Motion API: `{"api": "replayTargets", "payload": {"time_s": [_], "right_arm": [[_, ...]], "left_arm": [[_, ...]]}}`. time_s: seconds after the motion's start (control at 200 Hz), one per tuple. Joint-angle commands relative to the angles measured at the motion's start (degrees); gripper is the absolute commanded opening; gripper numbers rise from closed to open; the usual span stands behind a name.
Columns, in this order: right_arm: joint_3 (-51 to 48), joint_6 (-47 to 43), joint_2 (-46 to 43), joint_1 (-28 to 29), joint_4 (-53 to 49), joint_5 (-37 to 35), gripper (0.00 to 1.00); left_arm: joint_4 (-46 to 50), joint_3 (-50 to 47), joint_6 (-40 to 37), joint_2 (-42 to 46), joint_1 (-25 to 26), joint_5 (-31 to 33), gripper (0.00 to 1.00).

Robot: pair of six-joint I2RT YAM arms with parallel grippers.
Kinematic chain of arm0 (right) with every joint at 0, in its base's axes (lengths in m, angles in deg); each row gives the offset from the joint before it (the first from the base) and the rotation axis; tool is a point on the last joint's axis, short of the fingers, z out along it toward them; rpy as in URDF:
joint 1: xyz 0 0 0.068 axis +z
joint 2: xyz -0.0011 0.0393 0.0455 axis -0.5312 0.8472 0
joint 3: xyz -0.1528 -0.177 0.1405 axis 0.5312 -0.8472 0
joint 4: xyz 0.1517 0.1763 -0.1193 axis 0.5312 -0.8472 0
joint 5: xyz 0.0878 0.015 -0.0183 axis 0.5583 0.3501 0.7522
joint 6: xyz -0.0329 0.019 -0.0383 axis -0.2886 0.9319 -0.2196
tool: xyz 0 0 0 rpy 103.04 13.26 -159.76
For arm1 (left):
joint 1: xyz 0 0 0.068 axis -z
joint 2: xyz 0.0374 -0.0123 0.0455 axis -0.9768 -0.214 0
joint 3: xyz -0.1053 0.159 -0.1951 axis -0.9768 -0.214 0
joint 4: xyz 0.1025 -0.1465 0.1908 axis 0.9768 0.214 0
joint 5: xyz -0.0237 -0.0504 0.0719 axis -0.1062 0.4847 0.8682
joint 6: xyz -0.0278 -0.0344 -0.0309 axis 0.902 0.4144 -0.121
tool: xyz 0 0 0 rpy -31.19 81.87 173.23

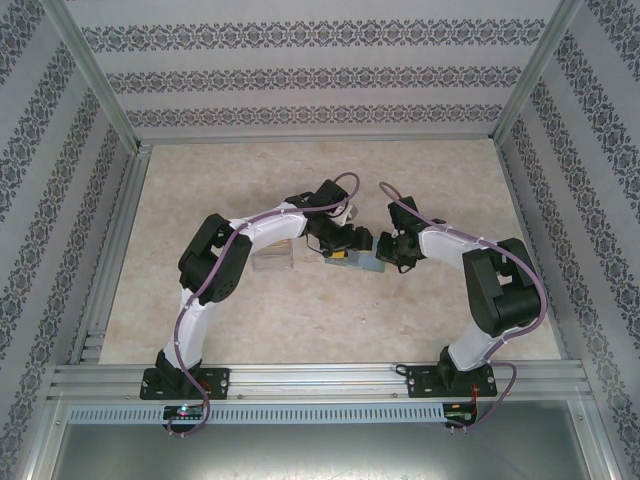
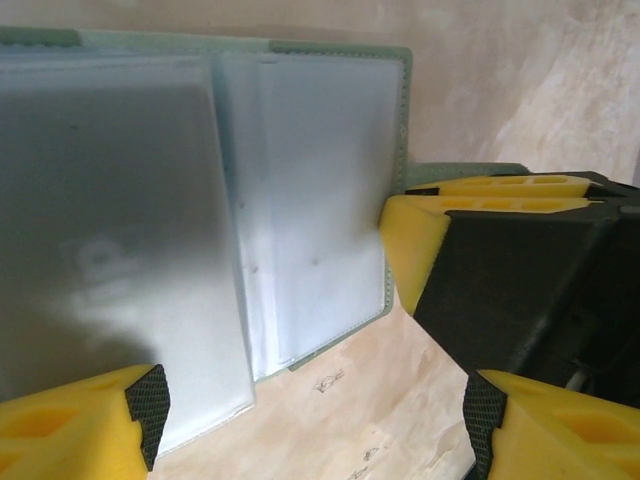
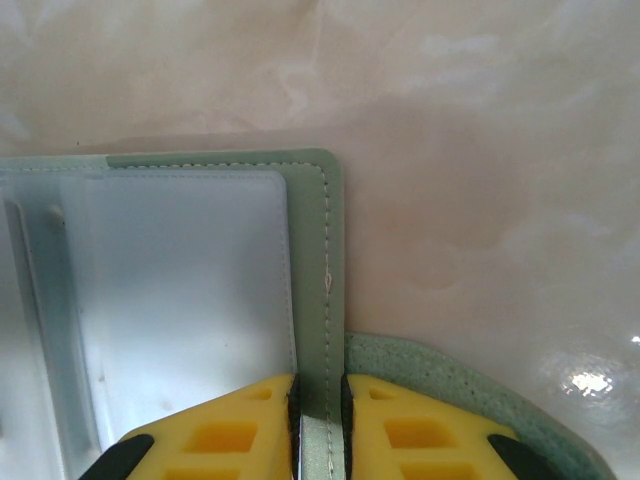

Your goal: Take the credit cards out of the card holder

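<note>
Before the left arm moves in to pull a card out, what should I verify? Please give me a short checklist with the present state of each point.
1. The right gripper clamps the stitched edge of the card holder: ok.
2. The left gripper has its jaws wide open over the holder: ok.
3. The holder is spread open, clear sleeves facing up: ok.
4. The credit cards sit in the sleeves: cannot tell; the plastic is frosted.
5. The left jaws line up with a card edge: cannot tell.

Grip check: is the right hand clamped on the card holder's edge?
Yes, the right hand pinches the card holder by its green stitched border.
</note>
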Motion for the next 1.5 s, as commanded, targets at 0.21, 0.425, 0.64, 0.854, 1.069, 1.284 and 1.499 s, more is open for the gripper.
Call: {"api": "replayTargets", "payload": {"time_s": [0.21,0.425,0.64,0.854,1.069,1.284,1.499], "right_arm": [[-0.6,0.3,1.9,0.0,-0.4,1.5,0.21],[-0.8,0.4,2.2,-0.1,-0.1,1.6,0.21],[-1.3,0.4,1.8,0.0,-0.1,1.6,0.21],[-1.7,0.6,1.8,0.0,0.2,1.7,0.21],[-1.7,0.8,1.8,0.2,0.2,1.7,0.21],[-1.6,0.8,1.9,0.2,0.2,1.7,0.21],[-1.2,0.8,2.3,0.3,0.1,1.8,0.21]], "left_arm": [[0.7,0.6,-0.7,1.1,0.3,4.1,0.80],[4.9,1.0,-1.6,1.9,-1.4,11.0,0.81],[3.9,0.1,-1.6,2.5,-1.5,12.0,0.81],[0.3,-2.4,-0.6,6.0,-2.5,12.8,0.81],[3.4,-0.3,-1.9,3.6,-2.7,12.5,0.81],[3.3,0.0,-1.9,1.6,-2.7,10.8,0.81],[3.2,0.7,-2.0,0.0,-2.6,9.3,0.81]]}}
